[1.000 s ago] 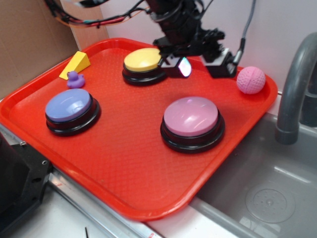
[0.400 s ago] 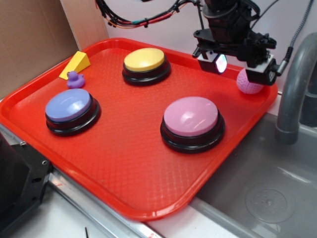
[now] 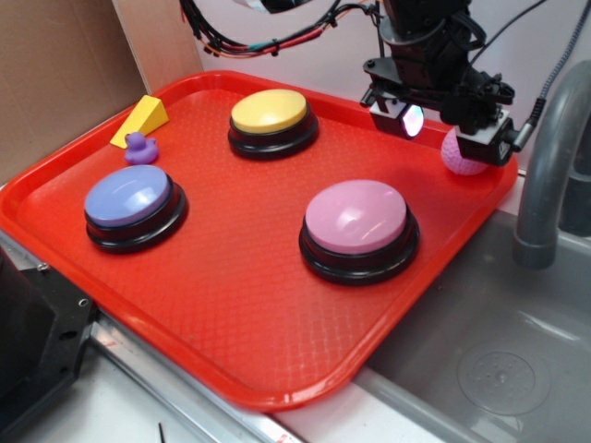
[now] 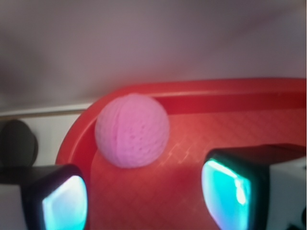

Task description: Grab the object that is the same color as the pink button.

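Wrist view shows the dimpled, grooved pink ball (image 4: 132, 130) in the red tray's (image 4: 230, 127) corner, at eleven o'clock from the gripper (image 4: 144, 196), whose fingers stand apart, empty; pale wall behind.

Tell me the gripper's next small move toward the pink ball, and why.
Probably ease forward and down until the pink ball sits between the fingertips, then close. In the wrist view the gripper is open, and the ball lies ahead of the fingertips, near the corner of the red tray, not yet between them. In the exterior view the gripper hangs beside the ball.
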Robot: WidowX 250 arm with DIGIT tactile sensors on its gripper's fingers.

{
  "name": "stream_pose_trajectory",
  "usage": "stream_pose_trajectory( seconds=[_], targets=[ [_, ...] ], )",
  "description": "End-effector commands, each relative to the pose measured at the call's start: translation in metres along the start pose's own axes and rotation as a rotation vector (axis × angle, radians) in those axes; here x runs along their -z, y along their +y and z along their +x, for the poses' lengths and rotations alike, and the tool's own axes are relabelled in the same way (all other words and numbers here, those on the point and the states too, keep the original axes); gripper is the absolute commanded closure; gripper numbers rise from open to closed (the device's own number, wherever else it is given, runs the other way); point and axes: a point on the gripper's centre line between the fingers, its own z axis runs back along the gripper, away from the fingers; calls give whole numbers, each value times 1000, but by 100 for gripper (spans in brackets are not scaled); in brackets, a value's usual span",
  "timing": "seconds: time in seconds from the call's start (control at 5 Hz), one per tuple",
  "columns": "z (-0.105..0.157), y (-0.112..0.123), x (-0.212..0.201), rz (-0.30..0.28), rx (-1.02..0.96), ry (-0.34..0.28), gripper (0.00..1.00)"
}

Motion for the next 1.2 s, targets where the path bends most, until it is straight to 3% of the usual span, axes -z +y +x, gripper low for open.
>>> stream_pose_trajectory(
  seconds=[0.0,0.6,1.0],
  targets=[
    [12,-12,-27,-64,15,-74,0],
    [10,-8,-31,-70,24,-26,0],
    [10,-8,-31,-70,24,-26,0]
  ],
)
